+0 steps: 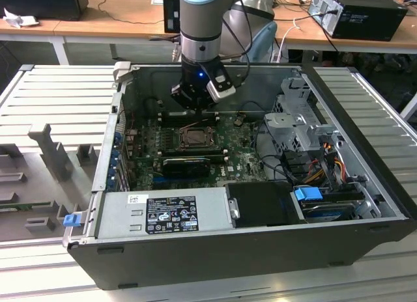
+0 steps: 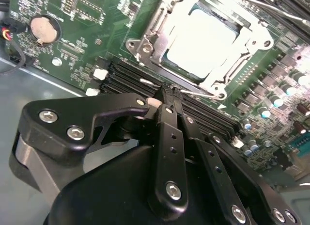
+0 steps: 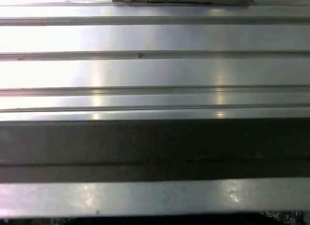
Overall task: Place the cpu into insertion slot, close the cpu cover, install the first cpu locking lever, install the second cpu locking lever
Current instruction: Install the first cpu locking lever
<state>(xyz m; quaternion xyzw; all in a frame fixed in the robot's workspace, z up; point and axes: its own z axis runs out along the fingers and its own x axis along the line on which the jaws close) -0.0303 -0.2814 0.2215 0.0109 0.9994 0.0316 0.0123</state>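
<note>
In the exterior view my gripper (image 1: 193, 101) hangs inside the open computer case, just behind the insertion slot (image 1: 194, 137) on the green board (image 1: 244, 160). The second wrist view shows the cpu (image 2: 206, 38) lying flat in the slot, its bright metal face showing through the window of the cpu cover (image 2: 145, 46), which lies down over it. A thin wire locking lever (image 2: 203, 92) runs along the socket edge nearest my fingertips. My gripper (image 2: 167, 92) is shut, its black fingers (image 2: 169, 133) pressed together with nothing held, their tips right at the lever's end above the memory slots (image 2: 128, 79).
A black card (image 1: 186, 165) and the power supply (image 1: 166, 214) sit in front of the socket. The drive cage (image 1: 296, 129) and cables fill the exterior view's right. A coin battery (image 2: 43, 28) sits on the board. Ribbed metal (image 3: 155, 70) shows in the first wrist view.
</note>
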